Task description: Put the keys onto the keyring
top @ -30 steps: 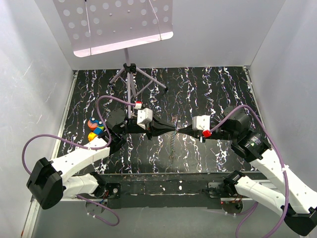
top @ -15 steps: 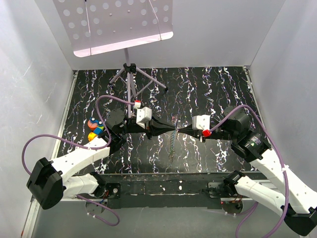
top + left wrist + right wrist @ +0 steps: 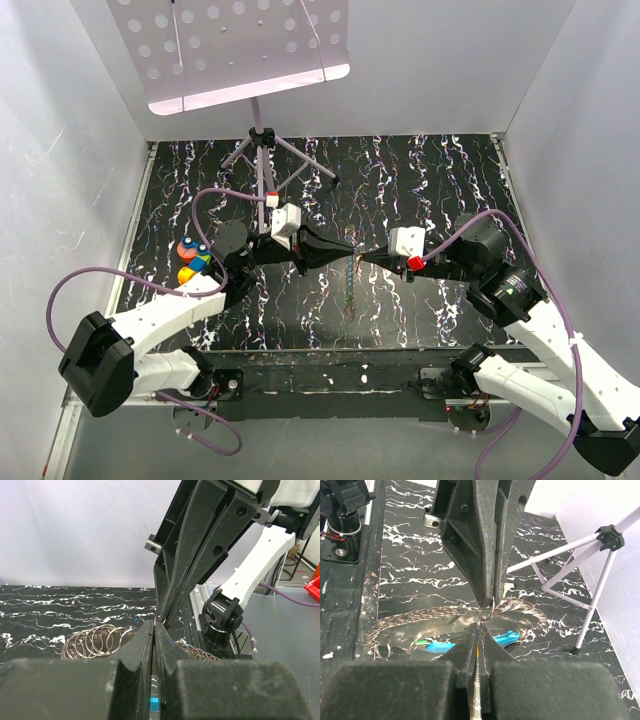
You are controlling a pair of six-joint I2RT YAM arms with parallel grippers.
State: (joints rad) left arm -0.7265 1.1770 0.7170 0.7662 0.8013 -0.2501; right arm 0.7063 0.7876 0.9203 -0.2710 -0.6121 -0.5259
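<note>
My left gripper (image 3: 350, 250) and right gripper (image 3: 364, 258) meet tip to tip above the middle of the black marbled table. In the right wrist view a small metal keyring (image 3: 487, 611) is pinched at the tip of the shut left gripper. A chain of wire rings (image 3: 420, 616) hangs from it well clear of the table. My right gripper (image 3: 479, 626) is shut on the yellow-orange key (image 3: 479, 652), of which only a sliver shows between the jaws. A bright blue piece (image 3: 509, 637), apparently the blue key, lies by the chain, partly behind my right finger. In the left wrist view my left gripper (image 3: 154, 625) is shut.
A tripod stand (image 3: 262, 135) carrying a perforated plate stands at the back centre. A cluster of red, blue and yellow pieces (image 3: 190, 260) sits at the table's left edge. White walls close in both sides and the back.
Both grippers have shifted slightly toward the far side with tips still together. The ring chain has come up with them.
</note>
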